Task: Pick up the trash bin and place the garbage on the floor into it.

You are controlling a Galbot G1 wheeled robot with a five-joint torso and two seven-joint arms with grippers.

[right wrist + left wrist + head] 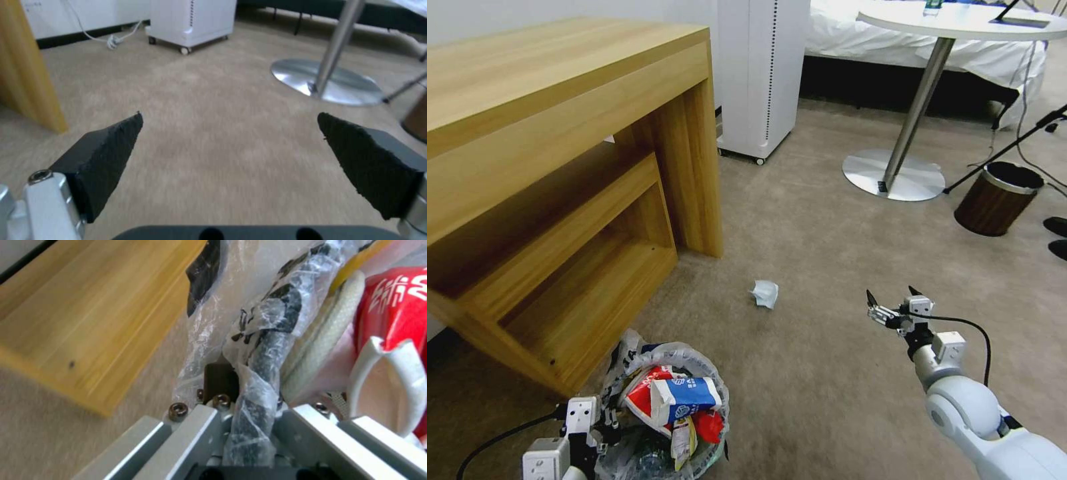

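Note:
The trash bin [694, 443] hangs at the lower left, its crinkled clear bag over the rim. It holds garbage: a blue-white carton [687, 395], red wrappers [642, 399] and a white slipper [331, 336]. My left gripper [606, 421] is shut on the bin's left rim. In the left wrist view the bag-covered rim [267, 350] runs between that gripper's [256, 396] fingers. A crumpled white paper [765, 293] lies on the beige floor [800, 220]. My right gripper [894, 303] hovers open to the right of the paper and nearer me. Its pads [106, 156] stand wide apart over bare carpet.
A wooden desk with an open shelf [560, 167] stands at the left, close to the trash bin. A white wheeled appliance [760, 73] is behind it. A round table's metal base [894, 175], a brown wood-grain bin [997, 198] and black shoes [1057, 228] are at the right.

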